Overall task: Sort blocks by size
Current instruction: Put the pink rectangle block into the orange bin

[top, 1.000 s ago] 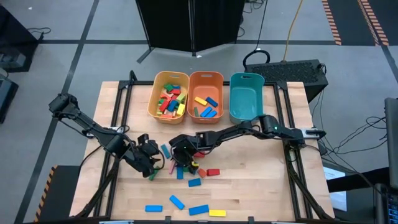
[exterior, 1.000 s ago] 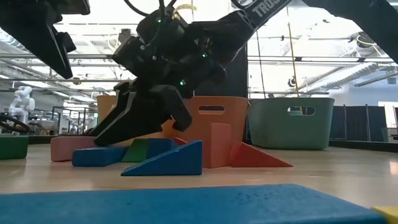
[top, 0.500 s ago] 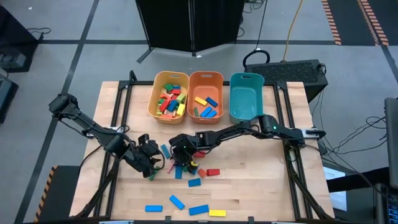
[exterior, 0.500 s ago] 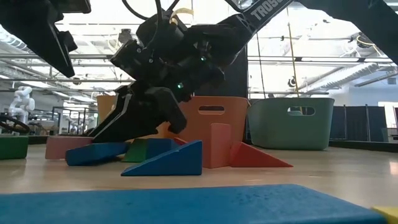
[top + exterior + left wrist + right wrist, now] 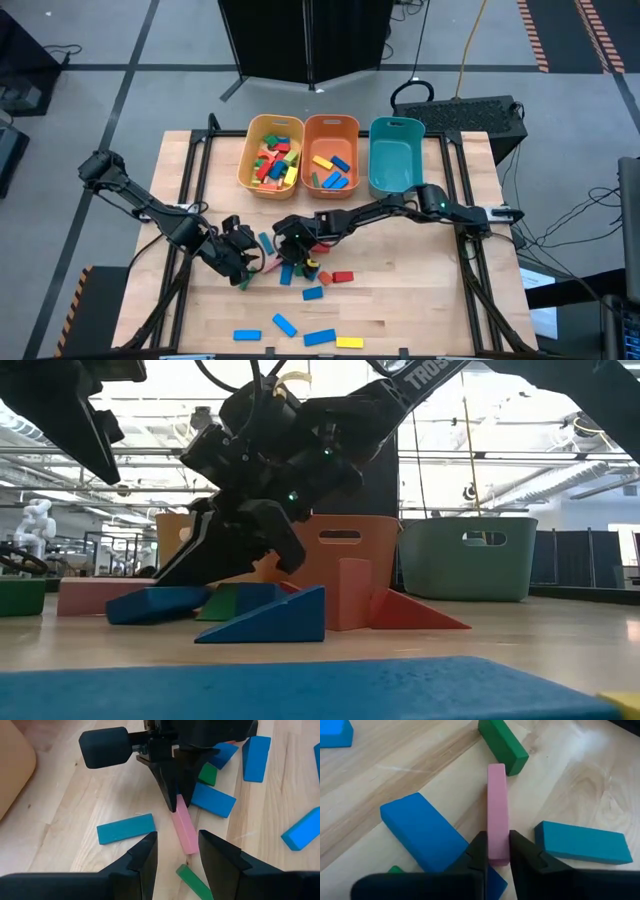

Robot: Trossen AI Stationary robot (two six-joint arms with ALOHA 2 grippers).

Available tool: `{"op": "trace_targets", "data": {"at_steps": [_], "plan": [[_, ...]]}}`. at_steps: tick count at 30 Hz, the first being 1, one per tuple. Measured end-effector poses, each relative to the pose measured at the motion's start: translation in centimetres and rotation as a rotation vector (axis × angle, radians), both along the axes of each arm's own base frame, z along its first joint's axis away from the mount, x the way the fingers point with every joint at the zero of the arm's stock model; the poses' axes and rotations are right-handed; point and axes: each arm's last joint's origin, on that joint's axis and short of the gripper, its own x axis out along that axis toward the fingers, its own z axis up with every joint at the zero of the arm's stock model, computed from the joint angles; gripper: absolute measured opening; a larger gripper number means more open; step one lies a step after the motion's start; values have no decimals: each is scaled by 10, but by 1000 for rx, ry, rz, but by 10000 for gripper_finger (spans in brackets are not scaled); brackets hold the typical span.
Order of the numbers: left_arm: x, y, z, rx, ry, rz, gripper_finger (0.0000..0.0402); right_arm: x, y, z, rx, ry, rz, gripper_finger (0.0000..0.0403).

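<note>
A pink bar [image 5: 497,805] lies flat on the table among loose blocks: a blue one [image 5: 420,832], a teal one [image 5: 580,842] and a green one [image 5: 502,745]. My right gripper [image 5: 293,258] reaches in from the right and is shut on the bar's end. My left gripper [image 5: 177,837] hovers open above the bar's other end [image 5: 186,842], touching nothing. In the low view the pink bar [image 5: 85,597] rests on the wood behind a blue block [image 5: 150,605]. My right gripper pinches the pink bar's two long sides at the end nearest it [image 5: 498,851] between its two fingers [image 5: 479,851]. The fingers slant down from the table's right and far side and run in line with the bar. The bar lies on the table.
Yellow [image 5: 250,165], orange [image 5: 330,122] and teal [image 5: 396,128] bins stand in a row at the far edge; the yellow and orange ones hold blocks. More blue blocks [image 5: 285,325], a red one [image 5: 343,277] and a yellow one [image 5: 350,342] lie toward the near edge.
My right gripper has closed its fingers on the pink bar's end. In the low view the bar has slid a little to the left along the table, and the blue block in front of it has tipped up at one end.
</note>
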Motion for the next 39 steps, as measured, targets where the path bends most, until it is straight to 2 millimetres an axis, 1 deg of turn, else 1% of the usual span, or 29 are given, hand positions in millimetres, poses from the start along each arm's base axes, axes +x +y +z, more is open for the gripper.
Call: {"op": "trace_targets", "data": {"at_steps": [4, 11, 16, 18, 22, 26, 29, 34, 37, 39], "plan": [[0, 0, 0, 13, -6, 1, 144, -2, -1, 8, 3, 13, -25, 43], [-3, -4, 2, 114, -56, -32, 144, -11, -8, 39, -45, 35, -127, 45], [-6, -12, 4, 203, -125, -70, 144, -17, -13, 56, -32, 52, -144, 46], [-6, -15, 5, 219, -145, -87, 144, -17, -14, 65, -26, 26, -145, 46], [-3, -20, 1, 242, -142, -110, 144, -18, -14, 79, -16, -4, -148, 47], [4, -24, -11, 280, -113, -98, 145, -19, -14, 86, -12, -29, -148, 47], [8, -27, -22, 311, -78, -76, 158, -19, -14, 88, -11, -38, -147, 47], [14, -30, -37, 367, -50, -30, 210, -18, -13, 88, -17, -46, -137, 47], [17, -29, -41, 384, -37, -20, 237, -18, -13, 89, -17, -61, -133, 47], [19, -27, -43, 383, -28, -10, 244, -17, -12, 91, -15, -79, -129, 47]]}}
